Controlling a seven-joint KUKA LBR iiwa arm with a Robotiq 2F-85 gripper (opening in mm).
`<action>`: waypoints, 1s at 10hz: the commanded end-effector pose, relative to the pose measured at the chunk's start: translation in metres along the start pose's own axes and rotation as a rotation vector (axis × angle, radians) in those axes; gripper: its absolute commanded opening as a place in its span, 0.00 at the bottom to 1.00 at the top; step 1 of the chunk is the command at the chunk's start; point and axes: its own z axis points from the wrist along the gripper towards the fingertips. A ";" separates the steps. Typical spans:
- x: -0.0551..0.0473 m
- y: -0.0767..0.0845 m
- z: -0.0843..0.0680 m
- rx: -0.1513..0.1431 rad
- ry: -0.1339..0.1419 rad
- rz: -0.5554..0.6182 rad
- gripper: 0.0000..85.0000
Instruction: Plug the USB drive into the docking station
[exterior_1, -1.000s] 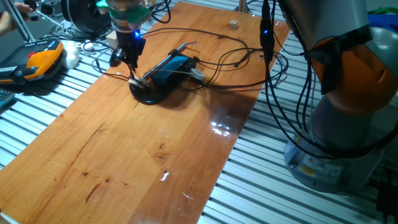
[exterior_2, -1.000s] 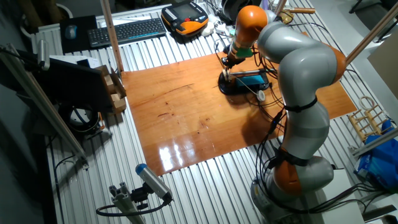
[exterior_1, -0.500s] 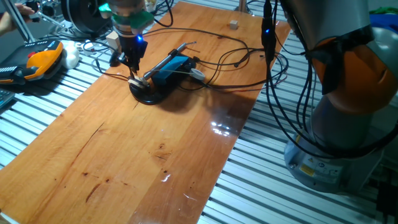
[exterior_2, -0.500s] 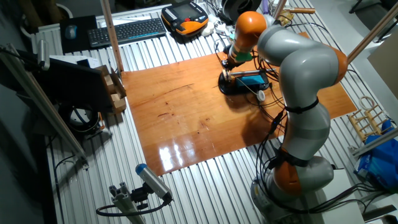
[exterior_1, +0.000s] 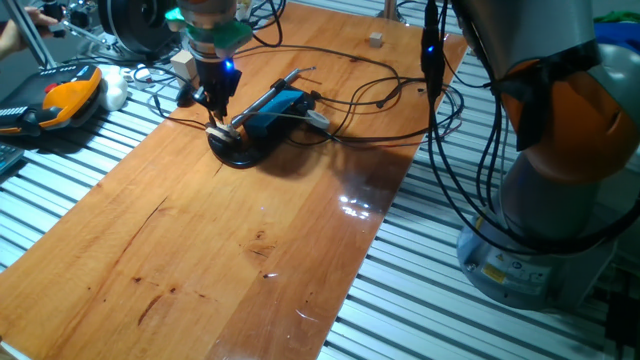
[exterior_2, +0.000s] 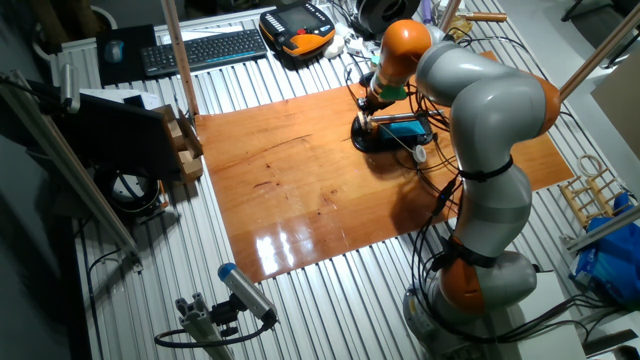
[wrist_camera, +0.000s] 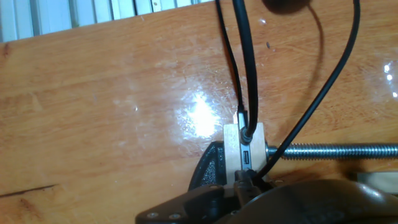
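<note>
Gripper (exterior_1: 214, 103) sits a little lower than a second ago, above the near end of the docking station (exterior_1: 272, 111); its fingers are clenched on a piece there. Dock stays tilted on its black base (exterior_1: 232, 150), cables (exterior_1: 360, 70) attached, on the wooden table (exterior_1: 200, 250).

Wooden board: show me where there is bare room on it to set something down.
The near half of the wooden board, from the docking station to the near edge, is bare. The far end is crowded: the claw hangs by the dock, black cables loop across, and a small block sits there.
</note>
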 end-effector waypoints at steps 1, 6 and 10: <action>0.000 -0.001 0.002 -0.001 0.002 -0.001 0.00; 0.002 -0.003 0.008 -0.005 0.003 0.000 0.00; 0.004 -0.003 0.012 -0.005 0.001 0.003 0.00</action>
